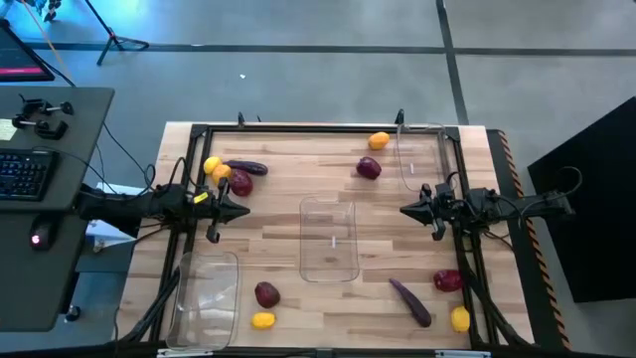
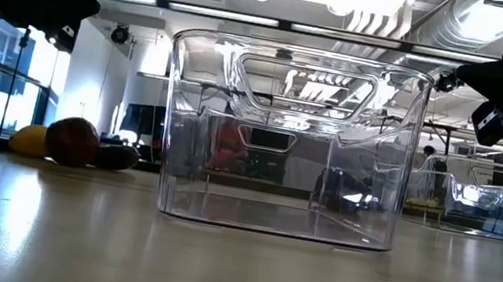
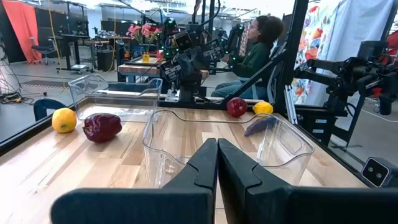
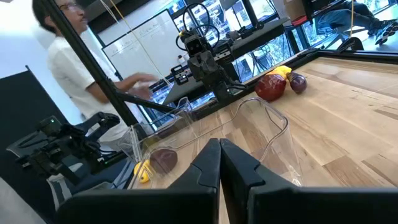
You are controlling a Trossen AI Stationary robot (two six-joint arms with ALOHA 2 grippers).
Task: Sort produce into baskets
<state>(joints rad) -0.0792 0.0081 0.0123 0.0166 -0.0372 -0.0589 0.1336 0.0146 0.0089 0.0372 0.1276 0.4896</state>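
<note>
Three clear bins stand on the wooden table: one in the middle (image 1: 329,239), one at the near left corner (image 1: 206,298) and one at the far right (image 1: 419,154). Produce lies loose around them. At the far left are two yellow fruits (image 1: 214,168), a dark red fruit (image 1: 239,183) and a purple eggplant (image 1: 248,168). At the far right are an orange fruit (image 1: 379,141) and a dark red fruit (image 1: 369,168). My left gripper (image 1: 241,211) is shut and empty to the left of the middle bin. My right gripper (image 1: 405,210) is shut and empty to its right. Both hover above the table.
Near the front edge lie a dark red fruit (image 1: 266,294), a yellow fruit (image 1: 262,320), an eggplant (image 1: 410,301), a dark red fruit (image 1: 448,280) and a yellow fruit (image 1: 459,318). A black frame (image 1: 298,129) runs along the table's edges. People show beyond the table in the wrist views.
</note>
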